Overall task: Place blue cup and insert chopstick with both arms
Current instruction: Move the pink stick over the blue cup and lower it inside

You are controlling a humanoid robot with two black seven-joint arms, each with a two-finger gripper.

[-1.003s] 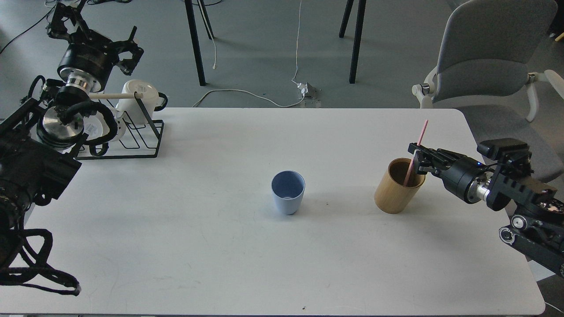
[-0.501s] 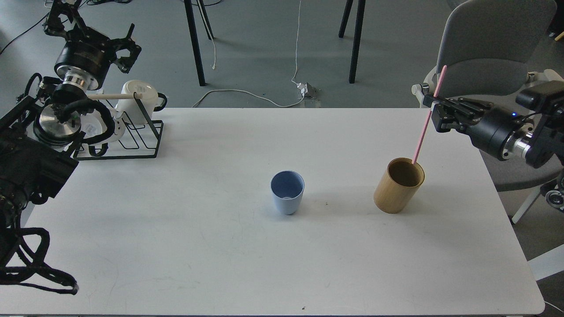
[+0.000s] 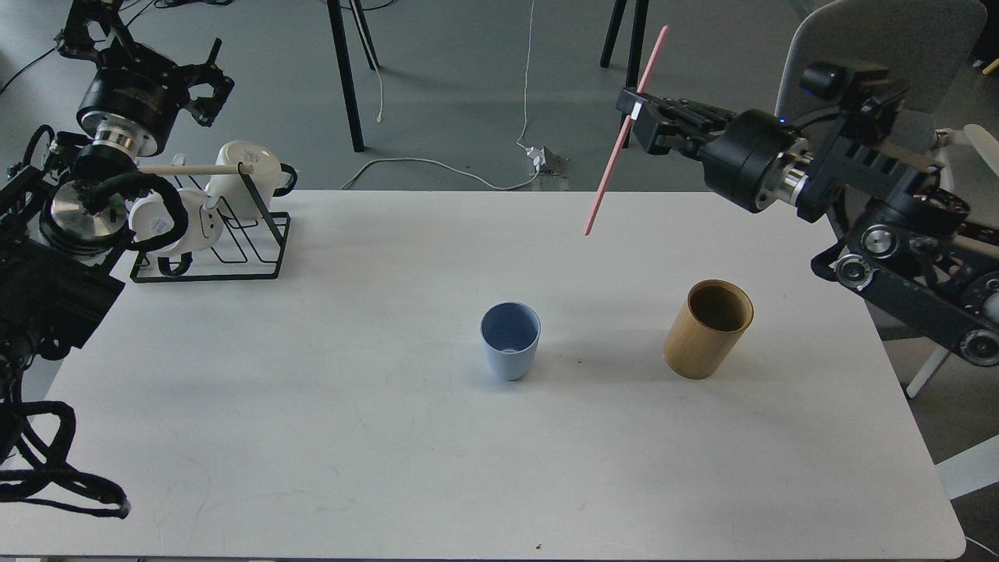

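The pale-blue cup (image 3: pixel 510 339) stands upright and empty at the middle of the white table (image 3: pixel 351 437). My right gripper (image 3: pixel 634 117) is shut on the pink chopstick (image 3: pixel 616 156), held tilted in the air above the table's far side, up and to the right of the cup. Its lower tip hangs well above the tabletop. My left gripper (image 3: pixel 204 74) is raised at the far left, above the black wire rack (image 3: pixel 226 250); its fingers look spread and hold nothing.
A tan bamboo cylinder (image 3: pixel 707 328) stands empty to the right of the cup. The rack holds white mugs (image 3: pixel 246 176) and a pale wooden rod. A grey chair (image 3: pixel 874 47) stands beyond the table's right corner.
My right gripper lifted the pink chopstick out of the bamboo cylinder and carried it up and to the left. The left arm drifted slightly up and left. The cup has not moved.
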